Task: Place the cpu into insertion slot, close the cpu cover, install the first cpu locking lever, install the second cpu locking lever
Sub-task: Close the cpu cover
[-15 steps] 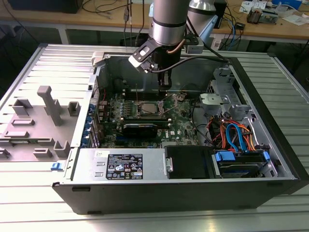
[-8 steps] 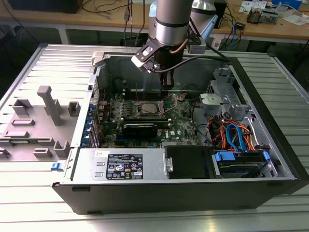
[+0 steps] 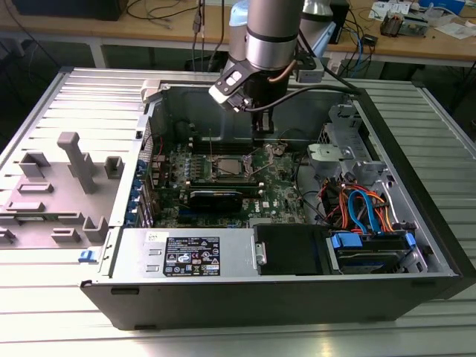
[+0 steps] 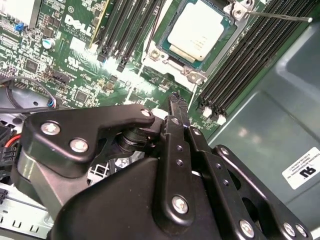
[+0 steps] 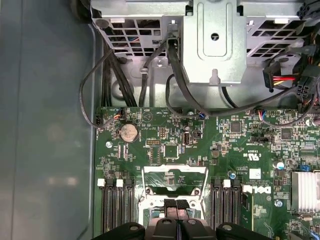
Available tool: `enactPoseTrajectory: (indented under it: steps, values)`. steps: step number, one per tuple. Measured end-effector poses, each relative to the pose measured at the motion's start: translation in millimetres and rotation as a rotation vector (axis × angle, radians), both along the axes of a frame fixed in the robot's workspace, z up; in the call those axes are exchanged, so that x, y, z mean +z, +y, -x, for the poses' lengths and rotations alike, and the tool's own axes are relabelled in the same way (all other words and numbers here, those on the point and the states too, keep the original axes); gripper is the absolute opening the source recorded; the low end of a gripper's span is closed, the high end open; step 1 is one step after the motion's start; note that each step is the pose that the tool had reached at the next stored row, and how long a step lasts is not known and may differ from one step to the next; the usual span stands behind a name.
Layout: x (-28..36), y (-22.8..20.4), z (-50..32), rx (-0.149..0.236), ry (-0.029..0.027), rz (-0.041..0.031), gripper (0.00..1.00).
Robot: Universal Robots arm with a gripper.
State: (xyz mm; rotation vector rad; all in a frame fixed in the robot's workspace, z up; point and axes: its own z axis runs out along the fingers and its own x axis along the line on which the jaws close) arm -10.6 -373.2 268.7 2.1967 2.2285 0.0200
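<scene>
Silver-grey and small, the cpu lies flat in the middle of the green board in the exterior view. The board sits inside an open case, which rests on its side on a ribbed metal table. My arm reaches down into the case from above. My gripper hangs over the board, just to the exterior view's right of the cpu. It is close above a small silvery part that I cannot make out from here.

In the second wrist view the cpu sits square in the slot. Its metal top and the thin green edge round it are uncovered. A thin lever juts from one corner of the slot across the black memory slots. My gripper points at the board just beside the slot's silver rim, apart from the cpu. My fingers are pressed together (I see no gap, and nothing pinched between them).

In the first wrist view the cover stands tilted up, and the board shows through its square window. My gripper, tips together, is just beside the cover's nearer edge; whether it touches the metal I cannot tell. Memory slots run on either side of the cover. A round coin cell sits on the board beyond it, and farther off black cables lead to a grey metal cage.
</scene>
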Motion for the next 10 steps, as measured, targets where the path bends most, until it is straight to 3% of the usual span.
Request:
enactPoseTrajectory:
  steps: [2, 10]
  values:
    - [0.0, 0.3, -5.1, 0.000, 0.0005, 0.0000, 0.11]
    - [0.0, 0.5, -10.4, 0.000, 0.0015, 0.0000, 0.11]
